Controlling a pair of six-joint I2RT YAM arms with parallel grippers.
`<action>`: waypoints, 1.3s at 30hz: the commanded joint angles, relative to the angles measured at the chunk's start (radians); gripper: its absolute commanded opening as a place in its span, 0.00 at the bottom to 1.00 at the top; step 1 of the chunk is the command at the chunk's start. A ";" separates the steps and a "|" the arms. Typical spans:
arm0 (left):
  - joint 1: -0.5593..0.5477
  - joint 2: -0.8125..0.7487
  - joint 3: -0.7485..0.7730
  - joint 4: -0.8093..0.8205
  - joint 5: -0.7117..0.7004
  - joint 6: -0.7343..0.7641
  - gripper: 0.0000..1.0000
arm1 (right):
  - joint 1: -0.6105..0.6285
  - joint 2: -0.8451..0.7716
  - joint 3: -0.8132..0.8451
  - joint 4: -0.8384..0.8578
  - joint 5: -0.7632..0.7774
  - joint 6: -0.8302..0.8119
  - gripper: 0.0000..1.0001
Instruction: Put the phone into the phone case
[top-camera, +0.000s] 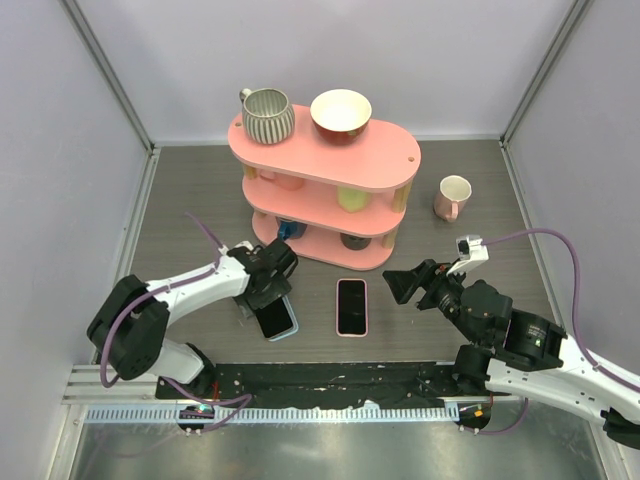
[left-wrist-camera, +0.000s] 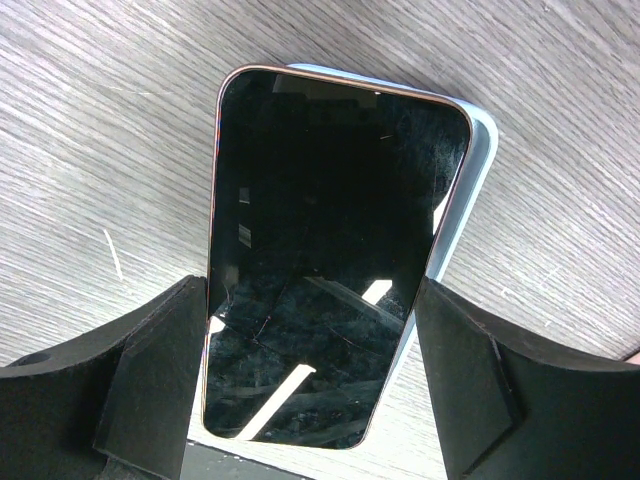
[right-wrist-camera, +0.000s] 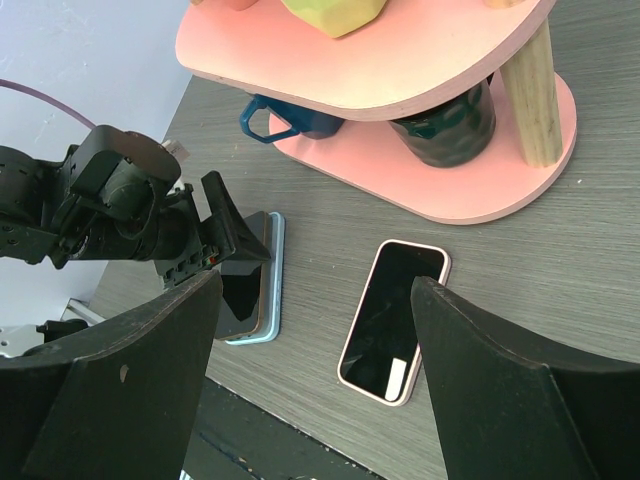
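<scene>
the left tool (left-wrist-camera: 312, 300) is closed on the phone (left-wrist-camera: 330, 230), which lies askew on the light blue case (left-wrist-camera: 478, 165). the right tool (right-wrist-camera: 315, 285) hangs open; a pink-cased phone (right-wrist-camera: 392, 320) lies between them, pink shelf (right-wrist-camera: 450, 185) behind.

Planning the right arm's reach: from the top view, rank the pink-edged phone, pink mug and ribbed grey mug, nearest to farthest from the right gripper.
From the right gripper:
1. Pink-edged phone, just left of it on the table.
2. Pink mug, back right.
3. Ribbed grey mug, atop the shelf, back left.
</scene>
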 joint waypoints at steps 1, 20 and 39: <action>-0.016 0.004 0.043 0.041 -0.034 0.010 0.44 | 0.002 0.008 -0.002 0.031 0.015 0.013 0.82; -0.033 -0.040 0.029 0.038 -0.025 0.068 0.85 | 0.002 0.012 -0.008 0.033 -0.005 0.030 0.82; -0.035 0.006 0.051 0.021 -0.028 0.073 1.00 | 0.002 0.035 0.001 0.037 -0.023 0.030 0.82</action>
